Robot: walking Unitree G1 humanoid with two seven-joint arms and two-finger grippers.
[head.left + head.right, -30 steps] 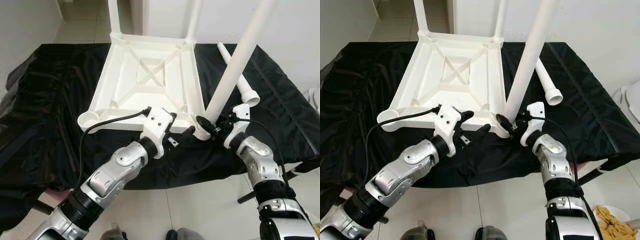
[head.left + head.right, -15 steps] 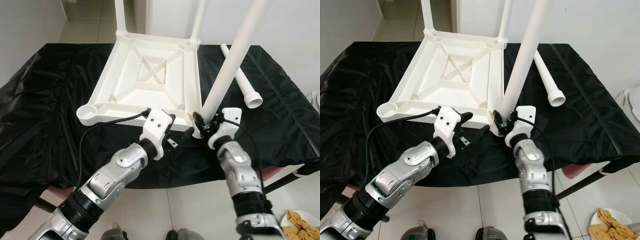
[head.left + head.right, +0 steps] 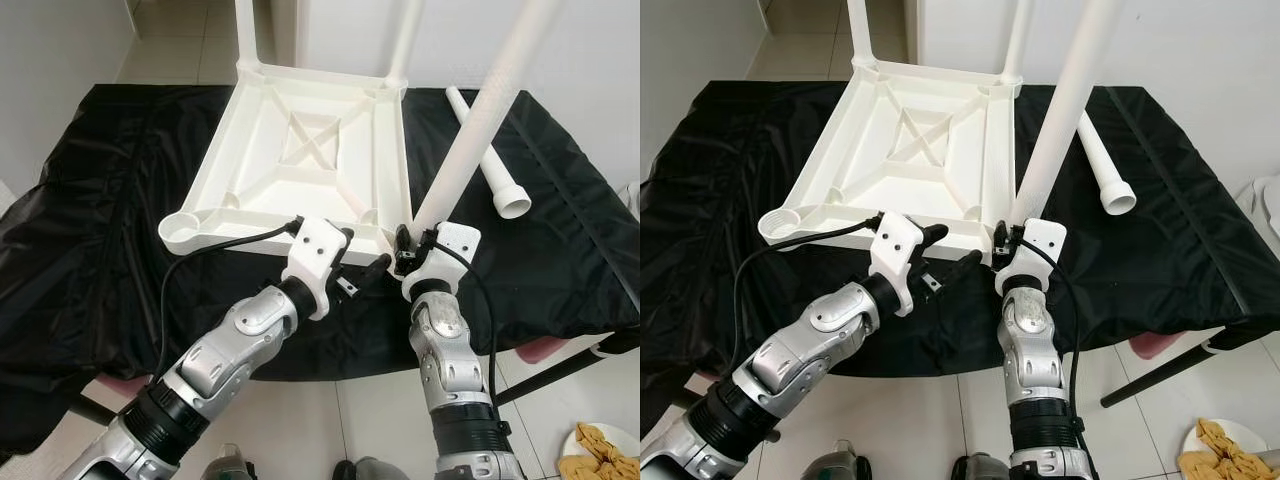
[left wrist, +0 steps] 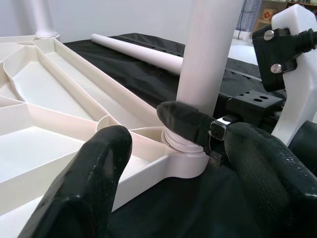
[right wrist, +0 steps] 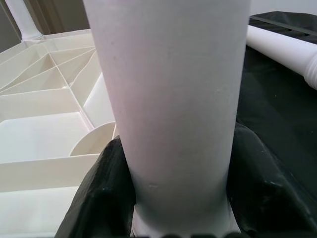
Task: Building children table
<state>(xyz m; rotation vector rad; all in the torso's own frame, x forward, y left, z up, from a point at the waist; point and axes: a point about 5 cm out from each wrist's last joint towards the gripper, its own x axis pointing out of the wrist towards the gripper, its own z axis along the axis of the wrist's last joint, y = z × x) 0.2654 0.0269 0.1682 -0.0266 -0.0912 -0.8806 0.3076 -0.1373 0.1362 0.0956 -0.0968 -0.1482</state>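
- step in hand, as i judge it: seating the third leg. the right gripper [image 3: 405, 256], just right of centre in the left eye view, has its two black fingers closed around the base of the long white plastic tube leg [image 3: 470, 140], which runs up toward the upper right of the frame with its foot at the near right corner socket [image 4: 184, 157] of the table.
- the left gripper [image 3: 362, 268], at mid-frame just left of the other, has its fingers spread apart and holds nothing; it sits just beside the same corner of the white moulded plastic table top [image 3: 310, 150], touching or nearly touching its edge.
- next move, by my guess: the upright leg wants pressing or twisting down into the socket, while the left gripper steadies the corner.
- the table top lies upside down in the upper middle of the frame on a black cloth [image 3: 90, 230], its ribbed underside with a crossed centre facing up.
- two legs already stand in the far corners at the top of the frame.
- the near left corner socket [image 3: 180, 228] is empty, and one more loose white tube leg [image 3: 490, 160] lies on the cloth at the upper right.
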